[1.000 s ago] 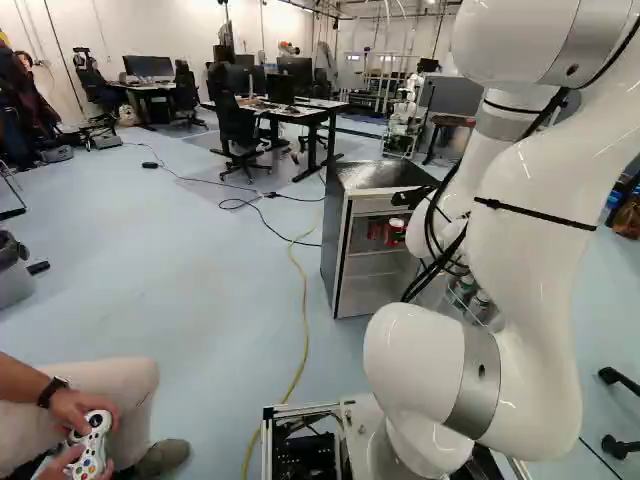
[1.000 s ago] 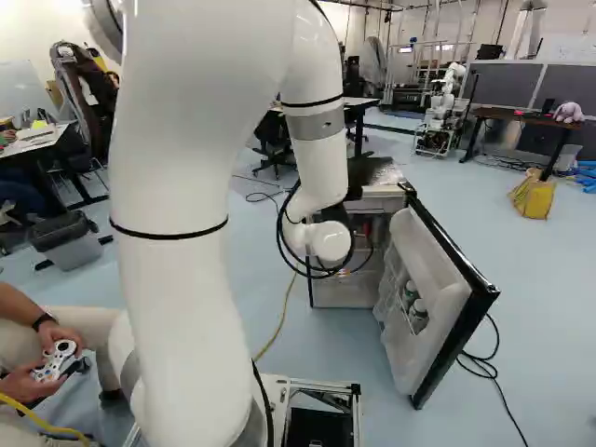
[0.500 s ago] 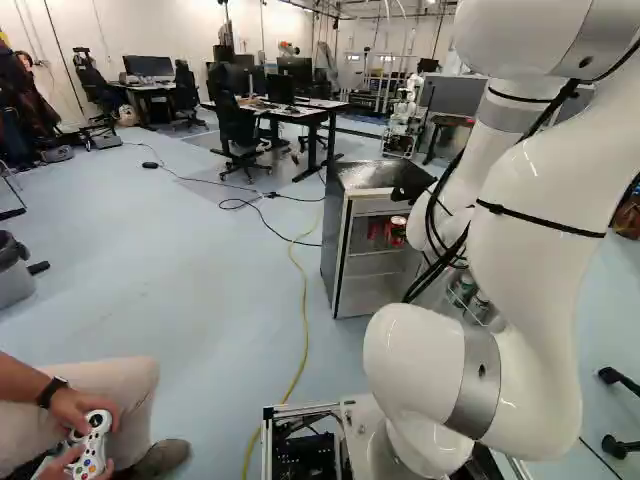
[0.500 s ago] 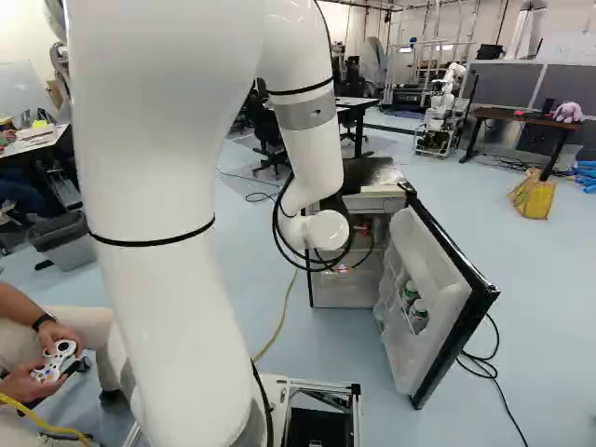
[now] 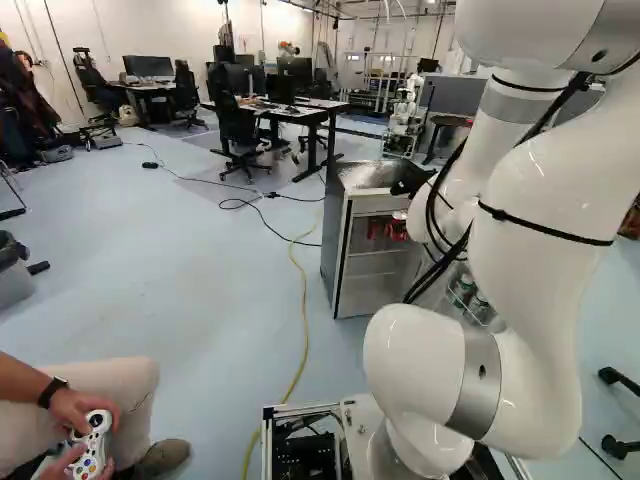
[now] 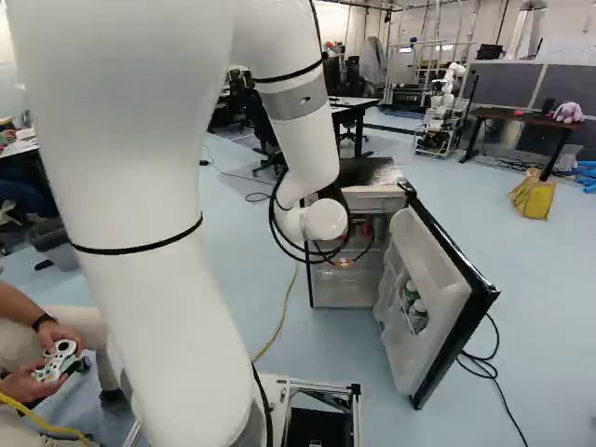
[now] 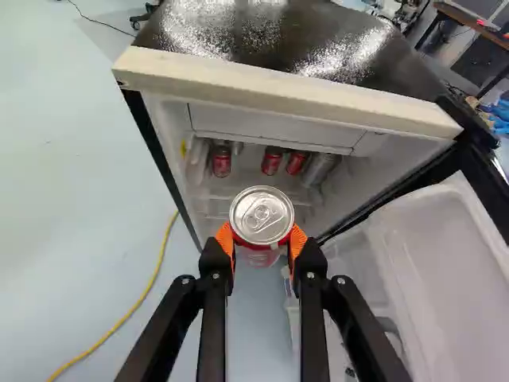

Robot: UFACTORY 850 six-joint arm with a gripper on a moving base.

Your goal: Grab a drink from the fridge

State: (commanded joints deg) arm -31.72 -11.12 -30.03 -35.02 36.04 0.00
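Observation:
In the right base view my gripper [image 6: 345, 263] shows small beneath the wrist, before the fridge [image 6: 374, 203]. The wrist view has the gripper [image 7: 261, 241] shut on a red can [image 7: 261, 216], an orange pad on either side and its silver lid facing the camera. The held can is in front of the fridge's opening; its exact depth is unclear. Beyond it, inside the fridge, are red cans [image 7: 221, 162] and a silver can [image 7: 320, 169]. The fridge door [image 6: 438, 298] stands open, bottles [image 6: 414, 312] in its rack.
A yellow cable [image 5: 302, 310] runs along the floor left of the fridge. A person's hands [image 5: 85, 425] hold a controller at the left base view's near left. Black cables [image 6: 484, 365] lie beside the door. Another robot [image 6: 442, 107] stands farther back.
The arm has shifted, its large link leftward and its wrist slightly upward in the right base view. The held can has moved with it. Base and fridge have stayed put.

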